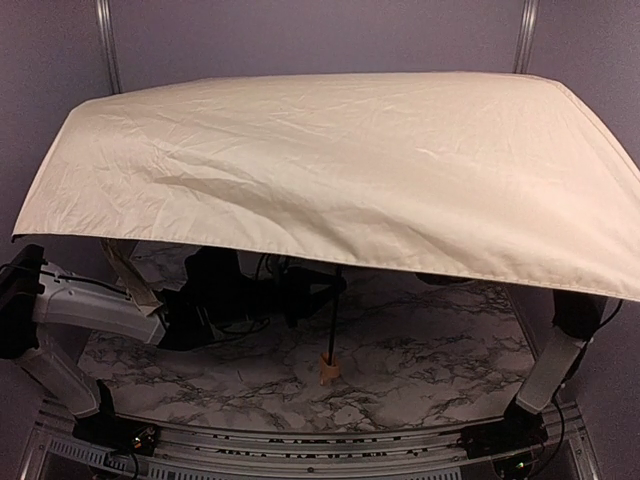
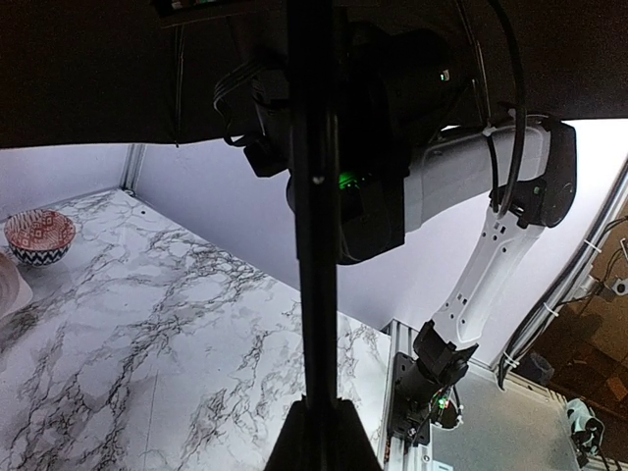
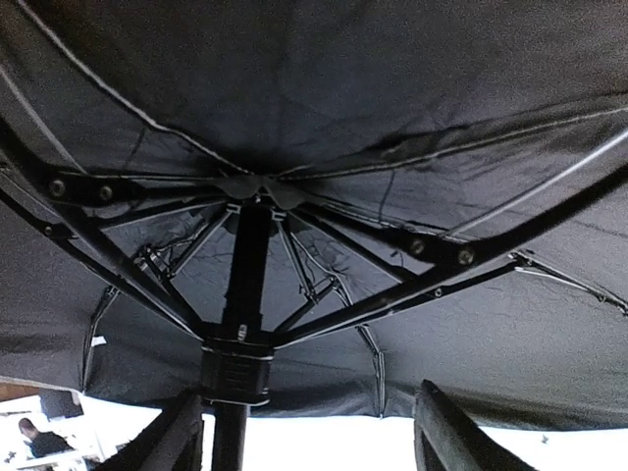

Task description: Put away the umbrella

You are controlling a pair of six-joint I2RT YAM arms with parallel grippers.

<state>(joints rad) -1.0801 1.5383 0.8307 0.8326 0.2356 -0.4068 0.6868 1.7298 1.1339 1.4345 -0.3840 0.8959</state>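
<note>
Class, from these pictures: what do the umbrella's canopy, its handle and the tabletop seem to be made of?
Umbrella canopy: thin woven fabric, matte cream, judging by its wrinkles.
Handle: probably wood, small and tan.
Tabletop: marble-look surface, white with grey veins; likely a printed laminate or film.

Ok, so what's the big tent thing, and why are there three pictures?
That is an open umbrella, seen by a camera above two robot arms. Its handle reaches down to the marble table. The other pictures come from cameras on the arms' wrists. The left one shows the dark shaft and a patterned bowl far off. The right one looks up under the umbrella; the right claw is open beside the shaft. The left claw grips the shaft.
</note>
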